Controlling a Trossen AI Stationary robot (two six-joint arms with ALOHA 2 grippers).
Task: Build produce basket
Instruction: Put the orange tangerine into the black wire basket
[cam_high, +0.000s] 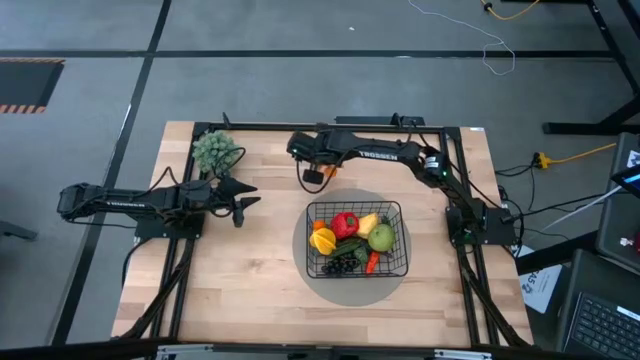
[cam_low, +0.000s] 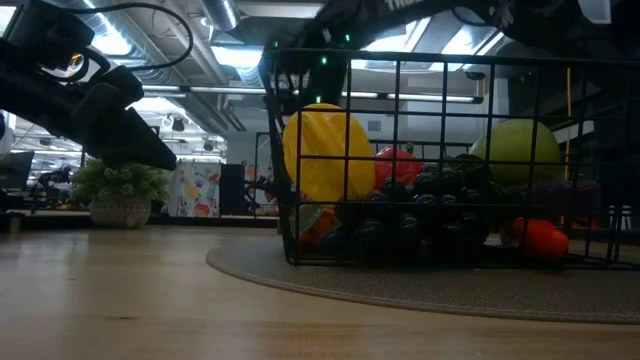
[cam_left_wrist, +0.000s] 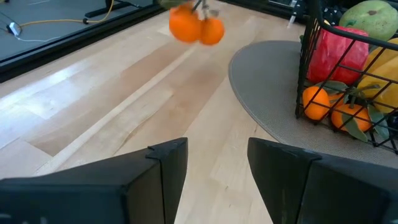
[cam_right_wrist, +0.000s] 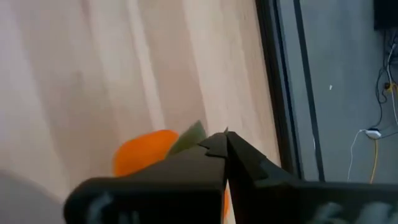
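Basket (cam_high: 358, 240) sits on a grey round mat (cam_high: 320, 282) on the worktop (cam_high: 240, 290), already holding a red pepper (cam_high: 345, 223), a green fruit (cam_high: 381, 237), dark grapes (cam_high: 343, 265) and more. Right gripper (cam_high: 314, 176) hangs beyond the basket with its fingers pinched tight on the leafy top of an orange cluster (cam_left_wrist: 194, 28). From above that's just an orange speck; the left wrist camera shows the cluster dangling clear of the wood, and the right wrist camera shows a green leaf right at the fingertips. Left gripper (cam_high: 240, 200) waits well off to the side, fingers partly open with nothing between them, a small potted plant (cam_high: 214, 152) just behind.
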